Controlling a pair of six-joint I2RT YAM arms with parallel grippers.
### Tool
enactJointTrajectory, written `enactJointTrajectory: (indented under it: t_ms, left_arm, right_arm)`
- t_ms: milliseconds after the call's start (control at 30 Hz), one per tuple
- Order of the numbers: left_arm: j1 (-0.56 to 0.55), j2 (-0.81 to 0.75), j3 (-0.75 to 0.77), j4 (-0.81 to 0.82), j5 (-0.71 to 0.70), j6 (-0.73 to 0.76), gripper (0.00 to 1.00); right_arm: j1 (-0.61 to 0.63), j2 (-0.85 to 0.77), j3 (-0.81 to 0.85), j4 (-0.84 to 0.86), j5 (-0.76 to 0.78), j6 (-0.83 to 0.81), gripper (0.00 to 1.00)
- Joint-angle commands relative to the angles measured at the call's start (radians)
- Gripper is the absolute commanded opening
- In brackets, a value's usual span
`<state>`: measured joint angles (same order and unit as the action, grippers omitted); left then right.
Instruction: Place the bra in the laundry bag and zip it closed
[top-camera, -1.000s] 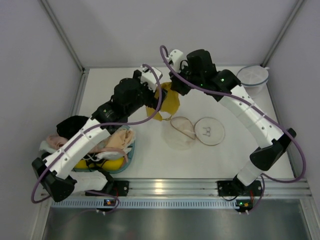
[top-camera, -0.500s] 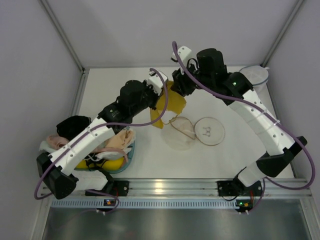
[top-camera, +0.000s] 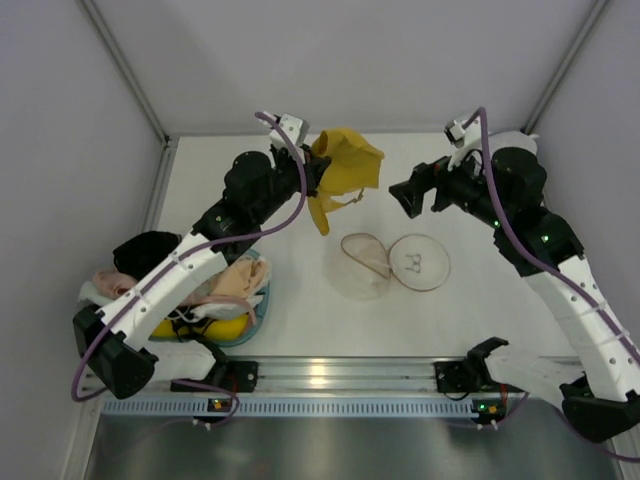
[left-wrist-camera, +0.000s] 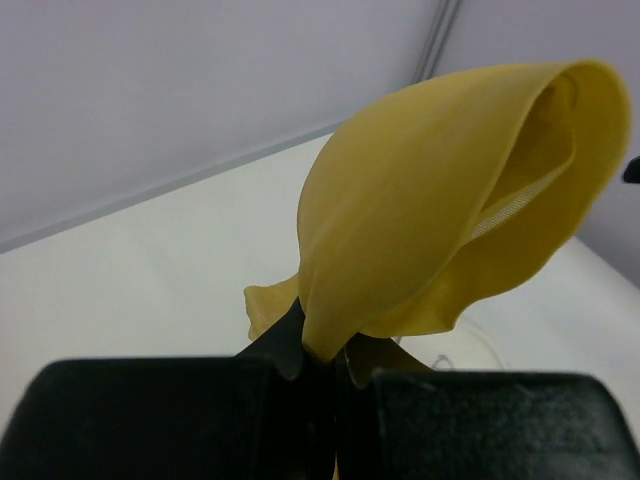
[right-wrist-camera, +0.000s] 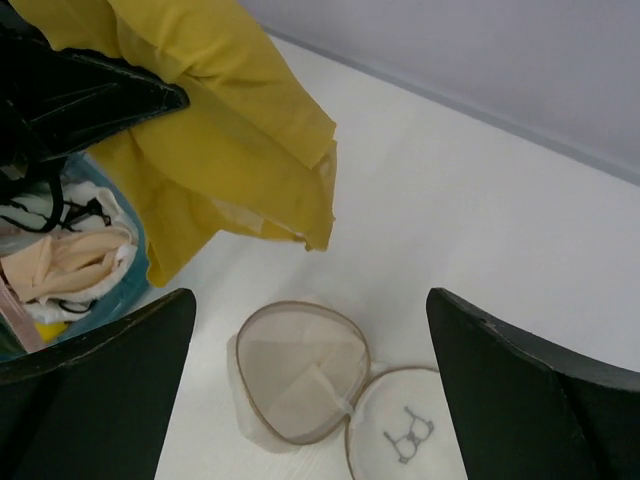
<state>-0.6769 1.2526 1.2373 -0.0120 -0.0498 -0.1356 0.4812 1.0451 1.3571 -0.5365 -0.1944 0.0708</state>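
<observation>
The mustard-yellow bra (top-camera: 345, 170) hangs in the air above the back of the table, pinched at one edge by my left gripper (top-camera: 316, 175), which is shut on it. In the left wrist view the fabric (left-wrist-camera: 430, 220) billows up from the closed fingertips (left-wrist-camera: 335, 355). The laundry bag (top-camera: 362, 265) lies open on the table below, its tan-rimmed mesh bowl beside its flat lid (top-camera: 420, 262) with a small dark mark. My right gripper (top-camera: 405, 197) hovers open to the right of the bra, apart from it. In the right wrist view it (right-wrist-camera: 310, 300) frames the bag (right-wrist-camera: 300, 370) and the bra (right-wrist-camera: 220, 130).
A blue-rimmed basket (top-camera: 225, 300) piled with peach, white and black garments sits at the left edge under the left arm, also seen in the right wrist view (right-wrist-camera: 60, 260). Grey walls close in the table on the left, back and right.
My left gripper closed on the bra and lifted it up and back. My right gripper let go of the bra, opened wide and swung away to the right.
</observation>
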Motion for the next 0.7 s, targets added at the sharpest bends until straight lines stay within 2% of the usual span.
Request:
enactJointTrajectory:
  t_ms: [0, 133, 167, 267, 467, 567, 667]
  left_arm:
    - [-0.001, 0.007, 0.063, 0.130, 0.126, -0.117, 0.00]
    - [-0.003, 0.057, 0.082, 0.141, 0.162, -0.235, 0.00]
    - [-0.004, 0.064, 0.079, 0.145, 0.165, -0.296, 0.00]
    - [-0.024, 0.086, 0.047, 0.210, 0.159, -0.347, 0.00]
    - [-0.053, 0.149, 0.036, 0.248, 0.110, -0.348, 0.00]
    - [-0.053, 0.166, 0.019, 0.291, 0.111, -0.357, 0.00]
    - [-0.058, 0.183, 0.019, 0.305, 0.117, -0.355, 0.00]
  right_arm:
    - [-0.026, -0.054, -0.113, 0.196, 0.022, 0.046, 0.99]
    - [-0.056, -0.051, -0.174, 0.132, 0.154, 0.163, 0.99]
    - [-0.085, -0.051, -0.206, 0.110, 0.182, 0.197, 0.99]
    - [-0.175, -0.081, -0.313, 0.060, 0.239, 0.316, 0.99]
    - [-0.351, -0.192, -0.521, 0.017, 0.252, 0.408, 0.99]
    - [-0.359, -0.214, -0.600, 0.035, 0.260, 0.428, 0.99]
    - [-0.359, -0.203, -0.683, 0.090, 0.288, 0.455, 0.94]
